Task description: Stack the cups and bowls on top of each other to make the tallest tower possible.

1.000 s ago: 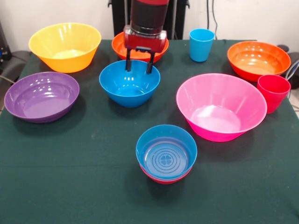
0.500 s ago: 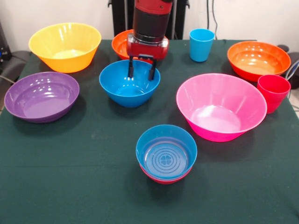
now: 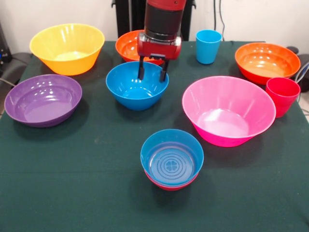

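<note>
My gripper [image 3: 152, 75] hangs over the far part of the medium blue bowl [image 3: 130, 92], open, with both fingers reaching down into it. The right finger stands at the bowl's far right rim. The tower [image 3: 171, 164] stands near the front: the small blue bowl with the ringed base sits nested in the small magenta-red bowl [image 3: 169, 186]. The light blue cup [image 3: 208, 46] stands upright at the back. The red cup [image 3: 282, 94] stands upright at the right, beside the pink bowl [image 3: 227, 108].
The yellow bowl [image 3: 67, 48] is at the back left and the purple bowl [image 3: 42, 99] at the left. One orange-red bowl [image 3: 125, 46] sits just behind the gripper, another [image 3: 267, 60] at the back right. The green cloth [image 3: 72, 183] covers the table.
The gripper has moved to the right. The medium blue bowl has shifted slightly to the right with it. The gap between the fingers is unchanged.
</note>
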You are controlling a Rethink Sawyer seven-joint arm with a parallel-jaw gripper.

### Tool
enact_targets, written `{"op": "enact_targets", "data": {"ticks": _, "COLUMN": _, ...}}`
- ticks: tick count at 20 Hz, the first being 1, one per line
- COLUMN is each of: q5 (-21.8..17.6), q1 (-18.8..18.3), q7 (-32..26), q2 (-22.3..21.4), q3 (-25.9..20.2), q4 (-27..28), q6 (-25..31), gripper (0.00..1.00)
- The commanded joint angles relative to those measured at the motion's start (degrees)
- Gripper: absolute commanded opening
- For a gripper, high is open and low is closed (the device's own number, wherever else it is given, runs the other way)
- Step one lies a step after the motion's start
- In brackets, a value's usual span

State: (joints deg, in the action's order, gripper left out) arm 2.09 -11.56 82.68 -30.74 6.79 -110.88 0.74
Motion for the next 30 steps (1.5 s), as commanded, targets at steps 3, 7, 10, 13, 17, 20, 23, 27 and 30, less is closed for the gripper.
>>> {"op": "enact_targets", "data": {"ticks": 3, "q5": 0.5, "q1": 1.5, "q7": 8.2, "q2": -4.9, "q3": -2.4, "q4": 1.7, "q6": 9.0, "gripper": 1.00}}
{"op": "enact_targets", "data": {"ticks": 7, "q5": 0.7, "q1": 2.6, "q7": 8.5, "q2": -5.4, "q3": -1.4, "q4": 2.5, "q6": 10.3, "gripper": 1.00}}
{"op": "enact_targets", "data": {"ticks": 10, "q5": 0.7, "q1": 2.9, "q7": 8.8, "q2": -6.2, "q3": -1.2, "q4": 1.9, "q6": 10.7, "gripper": 1.00}}
{"op": "enact_targets", "data": {"ticks": 13, "q5": 0.8, "q1": 3.0, "q7": 10.4, "q2": -5.7, "q3": -2.6, "q4": -0.6, "q6": 7.6, "gripper": 1.00}}
{"op": "enact_targets", "data": {"ticks": 17, "q5": 0.9, "q1": 4.3, "q7": 12.6, "q2": -3.3, "q3": -2.4, "q4": -2.2, "q6": 2.5, "gripper": 1.00}}
{"op": "enact_targets", "data": {"ticks": 20, "q5": 0.5, "q1": 4.7, "q7": 13.6, "q2": -1.4, "q3": -2.6, "q4": -2.4, "q6": -0.1, "gripper": 1.00}}
{"op": "enact_targets", "data": {"ticks": 23, "q5": -0.3, "q1": 4.5, "q7": 14.7, "q2": 0.3, "q3": -3.3, "q4": -2.5, "q6": -2.5, "gripper": 1.00}}
{"op": "enact_targets", "data": {"ticks": 27, "q5": -0.6, "q1": 5.2, "q7": 15.9, "q2": 2.2, "q3": -2.9, "q4": -1.4, "q6": -3.5, "gripper": 1.00}}
{"op": "enact_targets", "data": {"ticks": 30, "q5": -0.9, "q1": 5.1, "q7": 16.2, "q2": 3.1, "q3": -3.2, "q4": 0.3, "q6": -2.8, "gripper": 1.00}}
